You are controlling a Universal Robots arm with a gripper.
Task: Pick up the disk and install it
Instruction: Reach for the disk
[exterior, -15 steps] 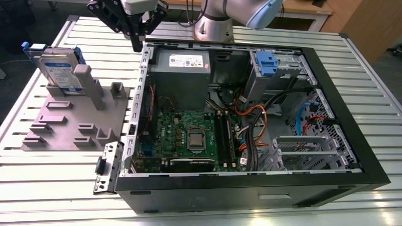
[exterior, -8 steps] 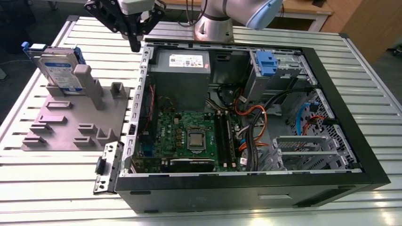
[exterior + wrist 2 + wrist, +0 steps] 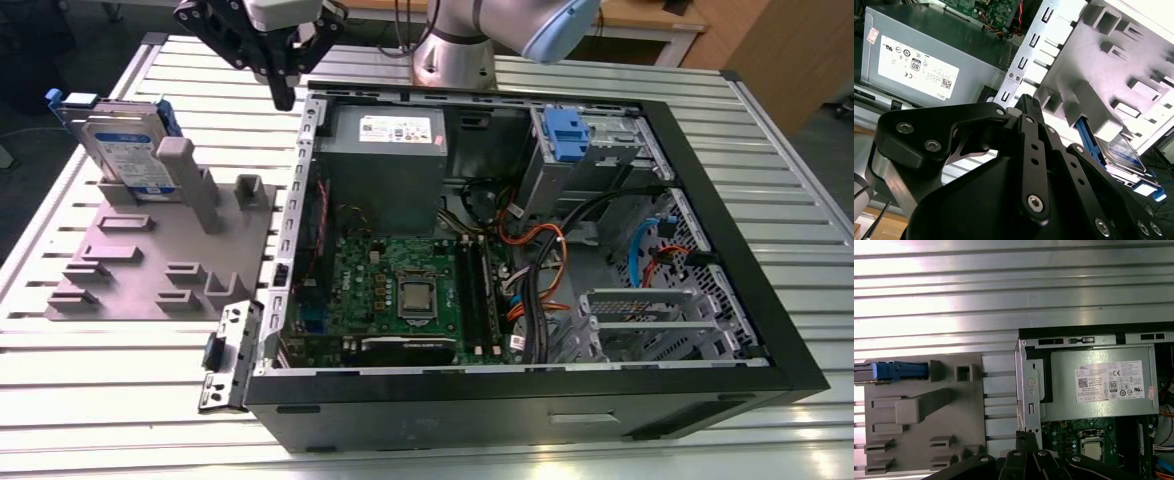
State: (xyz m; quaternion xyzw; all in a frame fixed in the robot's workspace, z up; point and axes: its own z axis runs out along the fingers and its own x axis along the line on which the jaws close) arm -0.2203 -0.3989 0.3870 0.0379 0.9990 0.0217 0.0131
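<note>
The disk point(image 3: 127, 145) stands on edge in a slot of the grey fixture point(image 3: 154, 275), at the exterior view's left. It is silver-grey with a white and blue label and blue side rails. In the first wrist view the disk point(image 3: 899, 371) shows edge-on as a blue strip; in the second wrist view the disk point(image 3: 1124, 150) leans behind a fixture post. My gripper point(image 3: 283, 98) hangs above the table between the fixture and the computer case's wall, apart from the disk. Its black fingers meet at the tip with nothing held, as both wrist views show the gripper point(image 3: 1026, 102) point(image 3: 1026, 436).
The open computer case point(image 3: 747, 240) lies on the slatted metal table point(image 3: 107, 400). Inside are a grey power-supply box point(image 3: 384, 150), a motherboard point(image 3: 400, 290), orange and blue cables, and a metal drive cage with a blue latch point(image 3: 567, 135). The arm's base point(image 3: 454, 50) stands behind the case.
</note>
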